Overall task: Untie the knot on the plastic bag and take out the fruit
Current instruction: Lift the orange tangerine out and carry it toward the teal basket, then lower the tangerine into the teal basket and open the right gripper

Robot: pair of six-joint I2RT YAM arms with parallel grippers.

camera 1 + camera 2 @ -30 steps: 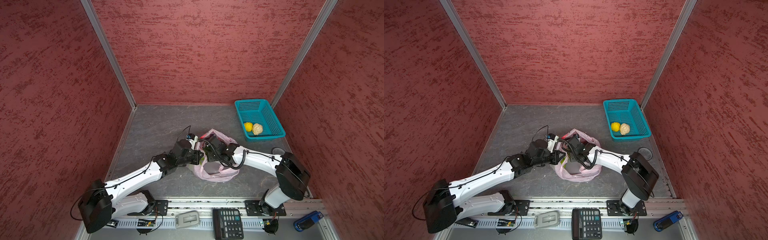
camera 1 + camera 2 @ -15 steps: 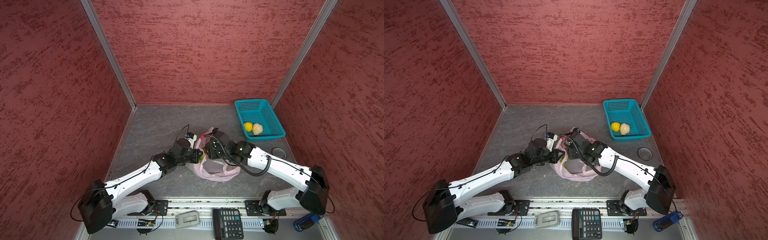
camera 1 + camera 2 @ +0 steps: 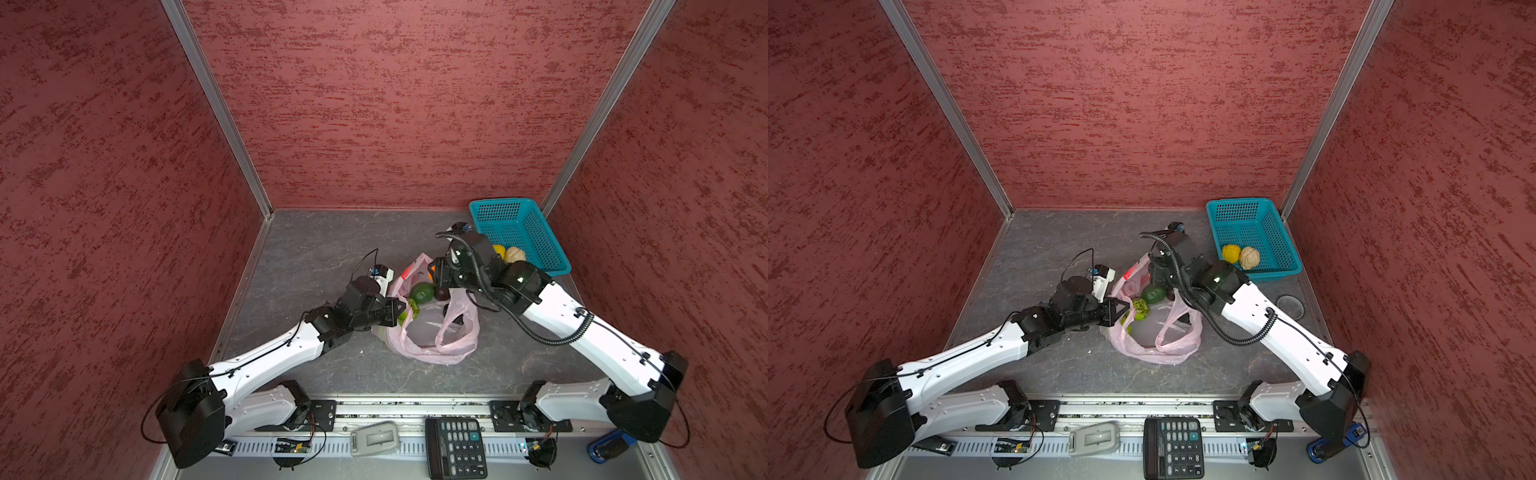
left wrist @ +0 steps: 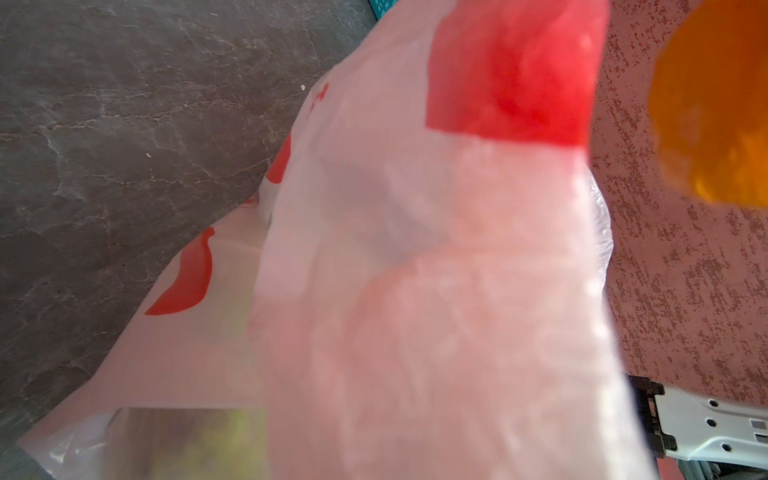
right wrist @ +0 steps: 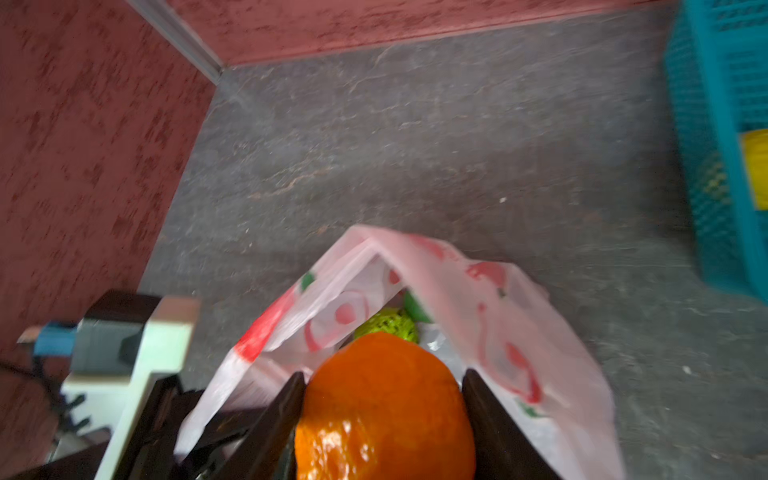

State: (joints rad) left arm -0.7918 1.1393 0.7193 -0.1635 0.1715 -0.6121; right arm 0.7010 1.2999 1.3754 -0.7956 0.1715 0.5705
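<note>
The orange fruit (image 5: 384,409) is gripped between the fingers of the right pincer (image 5: 382,376), over the far edge of the plastic bag (image 3: 432,349), which lies open-mouthed in the middle of the worktop (image 3: 316,249). The bag's left rim is pinched by the closed left pincer (image 3: 401,307). A dark green fruit (image 3: 422,292) and a netted green fruit (image 3: 1140,309) are seen inside. A yellow fruit (image 3: 1231,252) and a cream fruit (image 3: 1249,257) are held in the teal basket (image 3: 511,220) at the far right.
</note>
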